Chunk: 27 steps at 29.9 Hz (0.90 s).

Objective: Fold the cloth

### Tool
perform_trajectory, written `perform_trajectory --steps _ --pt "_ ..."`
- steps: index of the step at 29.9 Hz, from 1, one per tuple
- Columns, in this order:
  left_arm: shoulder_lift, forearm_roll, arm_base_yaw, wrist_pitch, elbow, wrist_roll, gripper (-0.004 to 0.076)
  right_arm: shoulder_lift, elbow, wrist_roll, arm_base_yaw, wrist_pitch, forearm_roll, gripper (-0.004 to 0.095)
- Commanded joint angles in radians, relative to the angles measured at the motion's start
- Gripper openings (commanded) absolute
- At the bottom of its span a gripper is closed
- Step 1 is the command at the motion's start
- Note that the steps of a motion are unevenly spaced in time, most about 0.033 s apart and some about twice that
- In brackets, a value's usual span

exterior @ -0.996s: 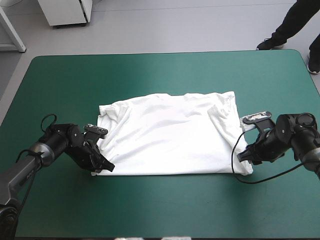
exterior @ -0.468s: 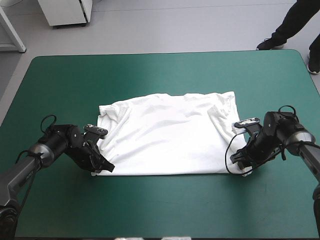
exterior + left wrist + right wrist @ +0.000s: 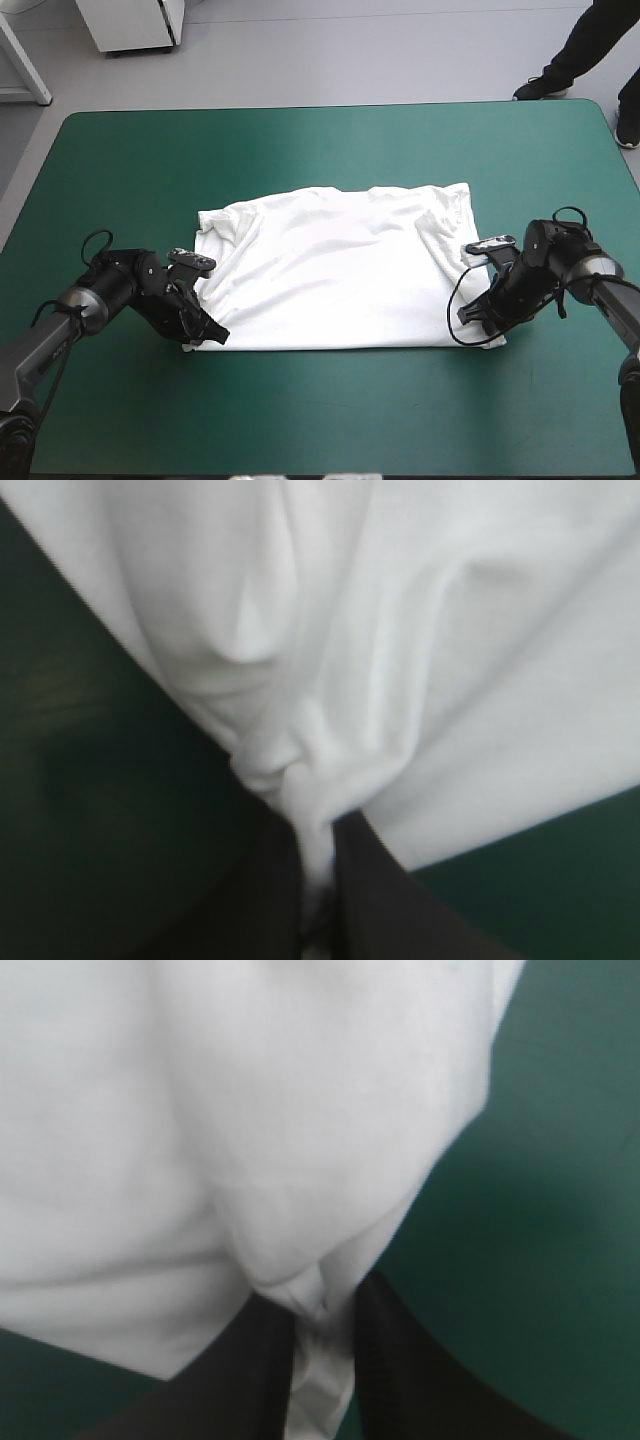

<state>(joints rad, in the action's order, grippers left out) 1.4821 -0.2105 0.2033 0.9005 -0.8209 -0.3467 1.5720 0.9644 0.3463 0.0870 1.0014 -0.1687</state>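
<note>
The white T-shirt (image 3: 340,270) lay spread flat at mid-frame on the teal-green worktop (image 3: 300,150). The left end effector (image 3: 207,336) pinched its lower-left corner, fingers all but closed on cloth, while the right end effector (image 3: 476,318) was still closing on the lower-right corner.

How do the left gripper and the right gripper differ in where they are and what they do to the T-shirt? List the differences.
The left gripper pinches the T-shirt's near left corner; the right gripper is still closing on its near right corner. Ahead of the left gripper the cloth bunches into deep folds; ahead of the right gripper it lies smoother. The left is shut on the T-shirt, the right not yet; both are low over the teal-green table.
</note>
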Motion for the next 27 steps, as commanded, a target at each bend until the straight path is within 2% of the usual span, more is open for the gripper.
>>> perform_trajectory --steps 1,8,18,21,27 --pt "0.005 -0.1 0.011 -0.009 0.014 0.014 -0.0009 -0.006 0.005 0.05 0.0 0.005 -0.099 -0.0021" --pt "0.005 -0.1 0.011 -0.017 0.01 0.014 -0.0009 -0.006 0.005 0.069 0.0 0.011 -0.127 -0.0017" --pt "-0.114 -0.081 0.011 0.085 -0.137 0.038 -0.0009 -0.134 0.103 0.037 0.0 0.061 -0.104 -0.0017" --pt "-0.158 -0.053 0.011 0.153 -0.179 0.076 -0.0009 -0.181 0.153 0.008 0.0 0.112 -0.068 -0.0017" --pt "-0.281 0.016 0.011 0.216 -0.224 0.123 -0.0009 -0.287 0.221 -0.067 0.0 0.198 0.051 -0.0017"
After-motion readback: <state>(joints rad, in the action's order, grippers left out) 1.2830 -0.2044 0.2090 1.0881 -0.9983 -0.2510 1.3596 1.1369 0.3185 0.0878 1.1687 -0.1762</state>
